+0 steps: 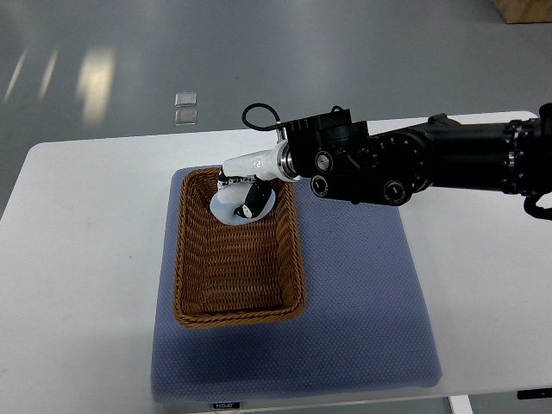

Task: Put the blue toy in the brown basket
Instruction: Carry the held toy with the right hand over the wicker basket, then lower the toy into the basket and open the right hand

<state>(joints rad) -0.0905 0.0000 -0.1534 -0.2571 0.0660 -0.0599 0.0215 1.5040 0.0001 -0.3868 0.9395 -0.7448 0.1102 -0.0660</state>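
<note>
My right arm reaches in from the right edge, and its white and black hand (247,191) hangs over the far end of the brown wicker basket (191,285). The fingers are curled around a pale blue toy (228,210). The toy sits just inside the basket's far rim; whether it touches the bottom I cannot tell. The hand hides part of the toy. The remainder of the basket holds nothing. My left arm does not show.
The basket stands on a blue-grey mat (362,302) on a white table (78,259). Two small clear squares (185,108) lie on the grey floor beyond the table. A cardboard box corner (526,9) shows at the top right.
</note>
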